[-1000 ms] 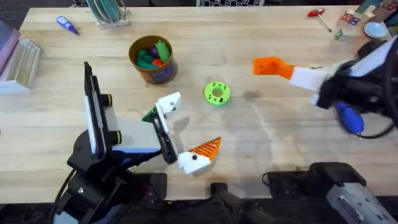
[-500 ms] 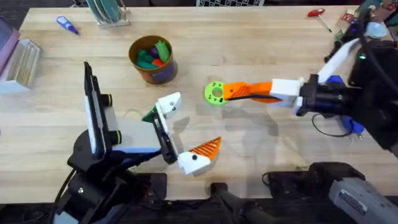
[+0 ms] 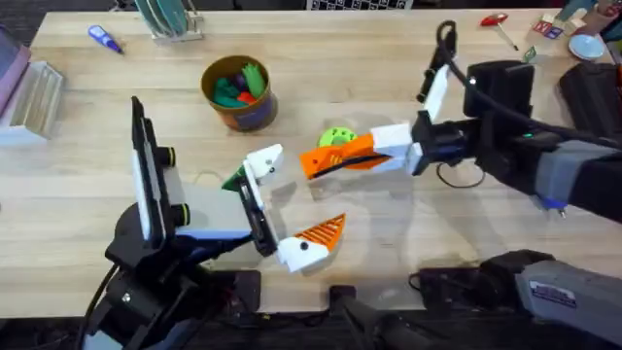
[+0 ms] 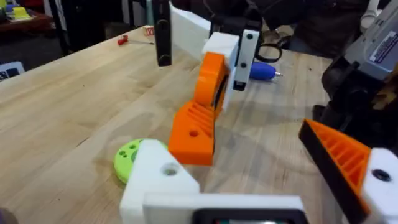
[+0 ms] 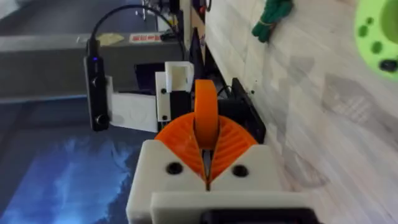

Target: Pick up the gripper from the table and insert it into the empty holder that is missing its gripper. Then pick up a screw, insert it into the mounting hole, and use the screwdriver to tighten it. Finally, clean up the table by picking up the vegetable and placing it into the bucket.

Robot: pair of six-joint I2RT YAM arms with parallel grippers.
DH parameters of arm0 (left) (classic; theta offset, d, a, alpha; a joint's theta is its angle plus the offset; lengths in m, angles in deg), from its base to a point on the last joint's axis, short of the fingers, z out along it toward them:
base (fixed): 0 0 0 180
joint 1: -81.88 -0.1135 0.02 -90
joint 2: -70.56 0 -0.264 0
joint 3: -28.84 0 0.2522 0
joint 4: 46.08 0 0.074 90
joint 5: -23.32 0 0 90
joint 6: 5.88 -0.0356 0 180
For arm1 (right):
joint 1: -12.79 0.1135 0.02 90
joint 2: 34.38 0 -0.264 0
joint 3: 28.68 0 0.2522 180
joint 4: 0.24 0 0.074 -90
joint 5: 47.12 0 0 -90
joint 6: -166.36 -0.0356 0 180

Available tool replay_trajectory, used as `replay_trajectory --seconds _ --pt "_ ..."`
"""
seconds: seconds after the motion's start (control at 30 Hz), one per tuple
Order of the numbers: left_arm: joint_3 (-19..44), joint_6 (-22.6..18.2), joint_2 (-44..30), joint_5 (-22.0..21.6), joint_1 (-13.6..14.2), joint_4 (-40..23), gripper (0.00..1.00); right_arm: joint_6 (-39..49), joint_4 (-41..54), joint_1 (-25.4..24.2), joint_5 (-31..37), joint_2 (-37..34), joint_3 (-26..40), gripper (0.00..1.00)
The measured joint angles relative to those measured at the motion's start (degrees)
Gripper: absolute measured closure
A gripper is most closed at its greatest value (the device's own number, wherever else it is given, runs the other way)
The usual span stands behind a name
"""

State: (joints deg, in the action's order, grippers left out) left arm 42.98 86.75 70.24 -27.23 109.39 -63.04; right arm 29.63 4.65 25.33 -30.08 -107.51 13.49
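Observation:
My right gripper point(image 3: 340, 156) reaches in from the right, shut on the loose orange ribbed gripper point(image 4: 194, 129), also seen end-on point(image 5: 206, 106). It hangs just above the table point(image 3: 408, 58), close to my left gripper point(image 3: 292, 199), which is open wide. One left finger is the bare white holder point(image 3: 264, 161) point(image 4: 158, 180); the other carries an orange tip point(image 3: 321, 233). The dark-green vegetable point(image 3: 233, 180) point(image 5: 272, 15) lies beside the holder, partly hidden by it. The blue screwdriver point(image 4: 262, 71) lies behind the right arm. The screw sits in the bright-green disc.
A bucket point(image 3: 238, 109) of toy vegetables stands at the back left. A bright-green disc point(image 3: 335, 136) lies under the right gripper. A small blue-handled tool point(image 3: 105, 39), a rack point(image 3: 170, 21), a red-handled tool point(image 3: 496, 21) and a clear box point(image 3: 29, 97) line the edges.
My right arm has swung left across the table with the orange gripper, from the right side to just beside the left arm's bare holder. The left arm has stayed still.

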Motion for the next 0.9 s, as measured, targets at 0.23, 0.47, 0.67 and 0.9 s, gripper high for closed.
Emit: replay_trajectory --seconds 0.23,0.47,0.67,0.9 --pt "0.0 0.0 0.0 0.0 0.0 0.0 0.015 -9.1 -12.3 4.2 0.0 -2.9 0.0 0.989" --pt "0.0 0.0 0.0 -0.1 0.0 0.0 0.014 -14.6 -18.1 5.4 0.0 -4.1 0.0 0.989" --pt "0.0 0.0 0.0 -0.3 0.0 0.0 0.014 -17.1 -19.9 6.1 0.0 -4.1 0.0 0.990" --pt "0.0 0.0 0.0 -0.1 0.0 0.0 0.015 -18.8 -21.9 8.4 1.0 -4.1 0.0 0.990"
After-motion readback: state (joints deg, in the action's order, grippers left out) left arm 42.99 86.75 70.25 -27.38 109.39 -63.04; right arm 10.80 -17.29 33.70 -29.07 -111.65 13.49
